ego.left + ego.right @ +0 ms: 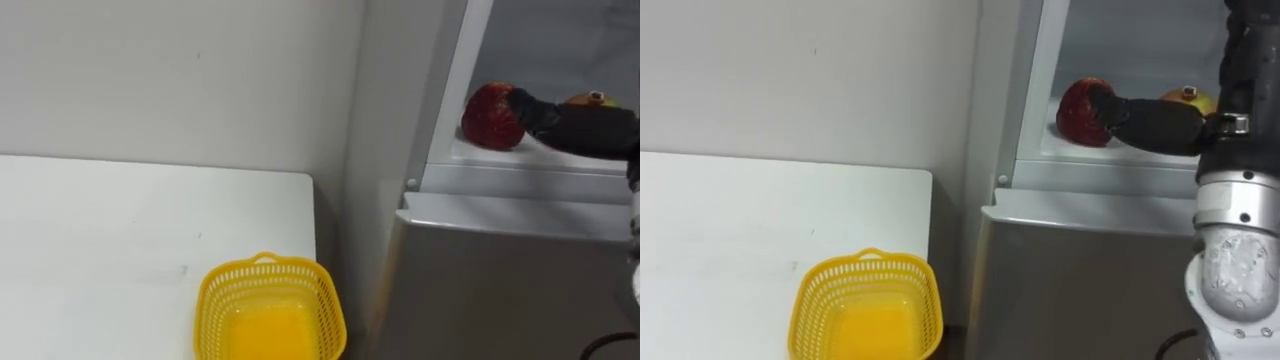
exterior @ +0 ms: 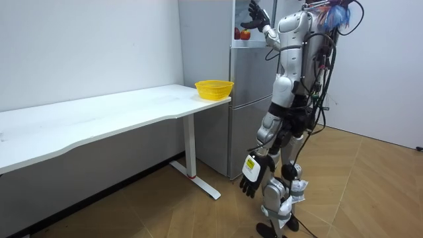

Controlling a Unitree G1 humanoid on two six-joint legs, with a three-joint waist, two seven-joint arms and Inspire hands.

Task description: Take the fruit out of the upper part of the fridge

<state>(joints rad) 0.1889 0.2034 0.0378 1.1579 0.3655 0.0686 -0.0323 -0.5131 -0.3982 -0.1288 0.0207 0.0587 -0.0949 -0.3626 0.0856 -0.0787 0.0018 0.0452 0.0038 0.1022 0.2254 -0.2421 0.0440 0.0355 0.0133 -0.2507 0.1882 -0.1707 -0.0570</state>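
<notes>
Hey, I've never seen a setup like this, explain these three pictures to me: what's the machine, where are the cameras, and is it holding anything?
This is a humanoid robot standing on two legs before a fridge. Two pictures come from cameras in its head, looking down; the third comes from a camera out in the room. The white table bears a yellow basket at the end nearest the fridge. The fridge's upper compartment is open, with a red fruit and a yellowish fruit beside it on the shelf. The robot's right hand reaches open towards the red fruit; it is not holding it yet. Its left hand hangs open at its side.
</notes>
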